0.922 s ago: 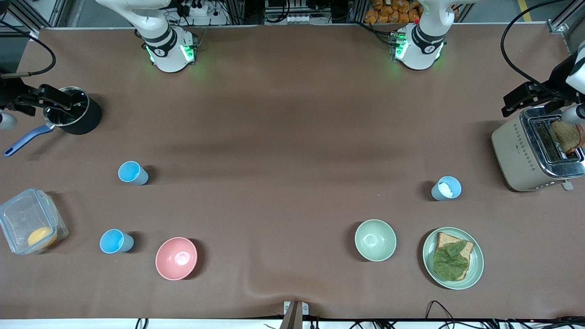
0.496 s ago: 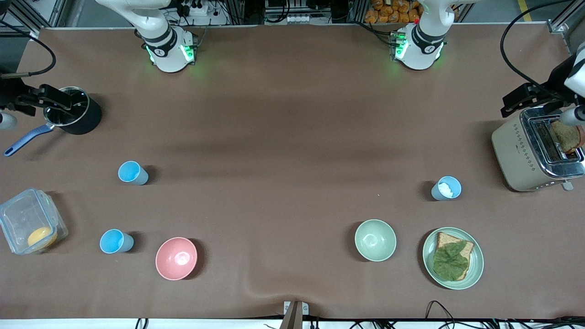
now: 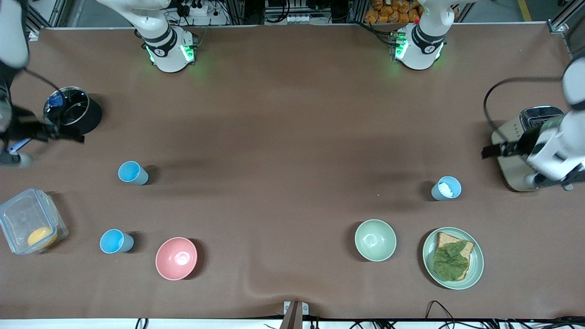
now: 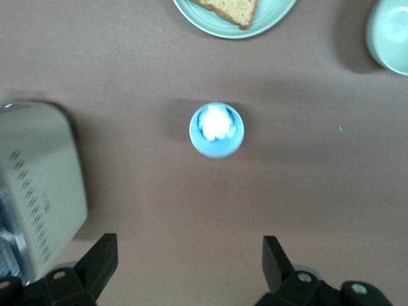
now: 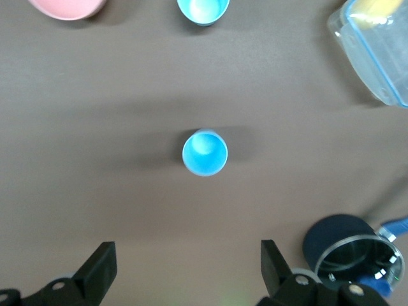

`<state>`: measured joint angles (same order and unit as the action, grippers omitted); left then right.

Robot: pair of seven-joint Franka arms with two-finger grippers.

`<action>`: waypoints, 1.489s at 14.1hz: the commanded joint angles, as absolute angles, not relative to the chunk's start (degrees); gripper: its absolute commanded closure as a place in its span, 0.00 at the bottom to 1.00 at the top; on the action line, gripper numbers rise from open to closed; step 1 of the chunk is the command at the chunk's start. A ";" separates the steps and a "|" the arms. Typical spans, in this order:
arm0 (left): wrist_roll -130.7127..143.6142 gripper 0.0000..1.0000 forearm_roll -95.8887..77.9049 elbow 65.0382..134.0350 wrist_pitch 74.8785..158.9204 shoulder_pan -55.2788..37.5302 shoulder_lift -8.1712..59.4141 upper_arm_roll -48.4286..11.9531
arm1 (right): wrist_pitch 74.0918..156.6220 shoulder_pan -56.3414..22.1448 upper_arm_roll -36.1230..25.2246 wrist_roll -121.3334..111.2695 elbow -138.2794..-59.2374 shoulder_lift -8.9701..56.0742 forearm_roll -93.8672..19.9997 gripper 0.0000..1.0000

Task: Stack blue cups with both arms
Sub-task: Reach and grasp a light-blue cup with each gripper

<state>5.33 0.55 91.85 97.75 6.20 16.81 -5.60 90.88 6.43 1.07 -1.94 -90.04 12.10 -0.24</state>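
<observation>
Three blue cups stand upright on the brown tabletop (image 3: pixel 292 137), all apart from one another. Taking the pink bowl (image 3: pixel 176 258) as the mark: one bright blue cup (image 3: pixel 116 241) stands just beside it, toward the right arm's end of the tabletop and a little farther from the front camera. A second bright blue cup (image 3: pixel 132 172) stands well farther from the front camera than the pink bowl, near the same end. The paler blue cup (image 3: pixel 446 188) is well away from the pink bowl, toward the left arm's end, and has something white inside it.

The right pincer (image 3: pixel 68 135) hangs over the tabletop near the black pot (image 3: pixel 73 111), well apart from the pink bowl toward the right arm's end. Its two fingers (image 5: pixel 102 268) are spread wide with nothing between them, and the right wrist view looks straight down on the second bright blue cup (image 5: pixel 204 152).

The left pincer (image 3: pixel 493 151) hangs over the edge of the toaster (image 3: pixel 516 137), at the left arm's end of the tabletop. Its fingers (image 4: pixel 102 261) are also spread wide and hold nothing; the left wrist view shows the paler blue cup (image 4: pixel 217 129) on the tabletop below.

A pale green bowl (image 3: pixel 375 240) sits level with the pink bowl, toward the left arm's end, and just beside it is a green plate (image 3: pixel 475 269) with bread and a leaf. A clear box (image 3: pixel 18 214) with something orange inside lies at the right arm's end, about level with the pink bowl.
</observation>
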 commanded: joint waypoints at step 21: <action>4.31 1.00 1.58 105.29 127.00 7.30 29.62 -5.98 | 118.56 11.25 1.93 -4.66 -110.56 26.63 0.53 0.00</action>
